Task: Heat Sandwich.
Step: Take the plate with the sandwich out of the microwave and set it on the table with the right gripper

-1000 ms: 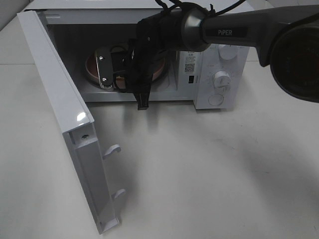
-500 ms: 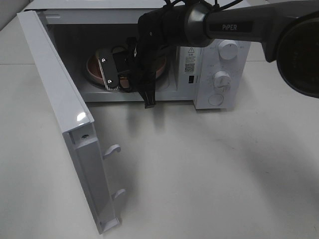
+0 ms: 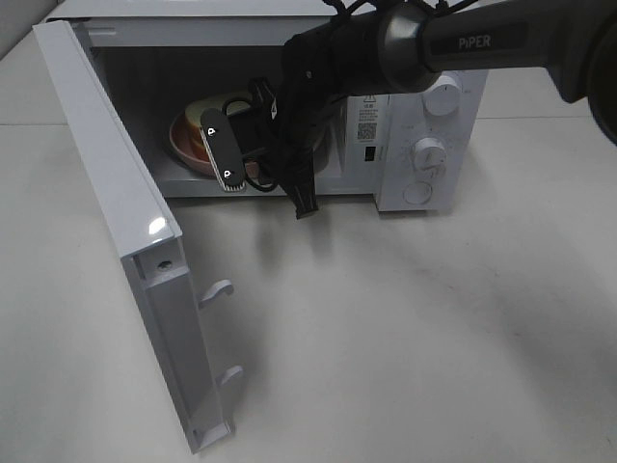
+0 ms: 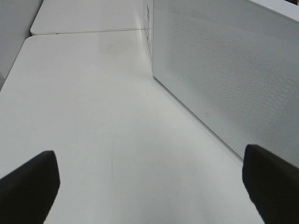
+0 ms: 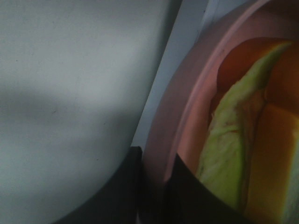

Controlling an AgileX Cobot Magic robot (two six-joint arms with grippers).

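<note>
The sandwich (image 3: pixel 206 103), pale bread with an orange filling, lies on a pink plate (image 3: pixel 183 145) inside the open microwave (image 3: pixel 439 58). My right gripper (image 3: pixel 221 150) reaches into the cavity and is shut on the plate's near rim. The right wrist view shows its two dark fingers (image 5: pixel 126 186) clamped on the pink plate rim (image 5: pixel 187 107), with the sandwich (image 5: pixel 233 140) just beyond. My left gripper (image 4: pixel 149 186) is open beside the microwave's perforated side wall (image 4: pixel 224 70), with nothing between its fingers. It does not show in the exterior high view.
The microwave door (image 3: pixel 106 174) stands wide open at the left, its latch hooks (image 3: pixel 220 289) pointing right. The control panel with knobs (image 3: pixel 429 152) is on the right. A white tabletop (image 3: pixel 405 328) spreads in front.
My right arm has shifted right and toward the front, and its gripper has turned. The plate now shows to the left of the fingers and looks tilted. The left gripper has stayed open.
</note>
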